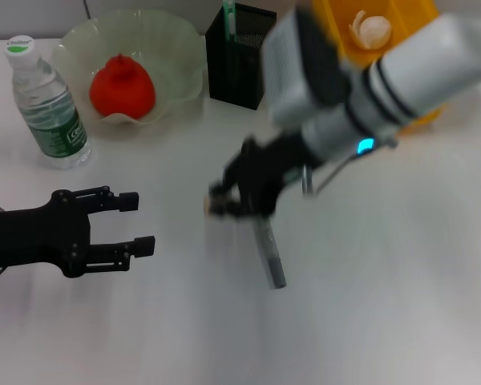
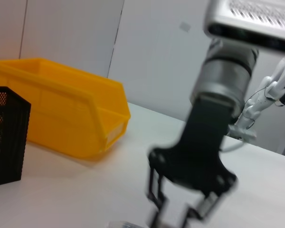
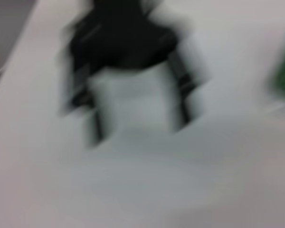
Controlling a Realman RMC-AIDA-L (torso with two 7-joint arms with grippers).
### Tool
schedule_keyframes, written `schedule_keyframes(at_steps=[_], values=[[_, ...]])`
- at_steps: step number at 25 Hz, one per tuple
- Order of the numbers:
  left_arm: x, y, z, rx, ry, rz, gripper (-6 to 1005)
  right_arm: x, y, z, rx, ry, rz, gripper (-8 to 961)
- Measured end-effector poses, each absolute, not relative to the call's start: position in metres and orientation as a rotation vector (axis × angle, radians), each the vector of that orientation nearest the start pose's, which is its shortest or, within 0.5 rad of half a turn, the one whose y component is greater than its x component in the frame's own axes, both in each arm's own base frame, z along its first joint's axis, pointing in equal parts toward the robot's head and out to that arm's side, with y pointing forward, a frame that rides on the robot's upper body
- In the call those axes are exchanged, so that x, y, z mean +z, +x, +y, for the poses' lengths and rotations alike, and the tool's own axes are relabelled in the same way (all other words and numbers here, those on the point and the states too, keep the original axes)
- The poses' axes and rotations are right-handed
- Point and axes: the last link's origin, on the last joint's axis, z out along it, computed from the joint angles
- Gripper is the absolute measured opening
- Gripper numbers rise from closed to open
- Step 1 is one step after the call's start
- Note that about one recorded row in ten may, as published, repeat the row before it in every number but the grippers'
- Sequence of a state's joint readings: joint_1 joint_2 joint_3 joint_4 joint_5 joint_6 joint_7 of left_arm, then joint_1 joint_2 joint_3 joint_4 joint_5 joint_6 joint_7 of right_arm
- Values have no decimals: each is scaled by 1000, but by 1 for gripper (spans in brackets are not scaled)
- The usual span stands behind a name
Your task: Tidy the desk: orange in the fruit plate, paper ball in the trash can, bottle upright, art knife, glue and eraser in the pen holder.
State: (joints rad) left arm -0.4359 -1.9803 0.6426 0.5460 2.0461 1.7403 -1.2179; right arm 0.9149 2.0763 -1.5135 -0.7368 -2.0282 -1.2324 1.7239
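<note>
My right gripper hangs blurred over the middle of the desk, right above the top end of the grey art knife; whether it holds the knife is unclear. A small beige thing shows at its tip. The left wrist view shows it pointing down at the table. My left gripper rests open and empty at the left; the right wrist view shows it too. The orange lies in the fruit plate. The bottle stands upright. The paper ball sits in the yellow trash can. The black pen holder holds a green-and-white stick.
The pen holder stands between the fruit plate and the trash can along the back edge. The left wrist view shows the trash can and the pen holder beyond the right gripper. My right arm's white forearm crosses in front of the trash can.
</note>
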Motion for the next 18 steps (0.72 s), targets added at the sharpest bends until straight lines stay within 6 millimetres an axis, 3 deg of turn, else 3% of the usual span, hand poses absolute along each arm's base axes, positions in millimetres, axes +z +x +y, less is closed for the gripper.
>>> schedule_keyframes(at_steps=[1, 2, 9, 13, 18], values=[[22, -304, 281, -731, -2817, -583, 791, -80, 112, 391, 18, -3058, 77, 240], [22, -304, 281, -731, -2817, -583, 791, -80, 112, 391, 18, -3058, 77, 240], [19, -298, 284, -742, -2827, -568, 791, -29, 101, 438, 340, -2744, 293, 240], [17, -297, 285, -746, -2828, -566, 791, -25, 95, 460, 375, -2575, 326, 240], [16, -295, 286, -754, -2831, -564, 791, -31, 83, 474, 394, -2501, 381, 241]])
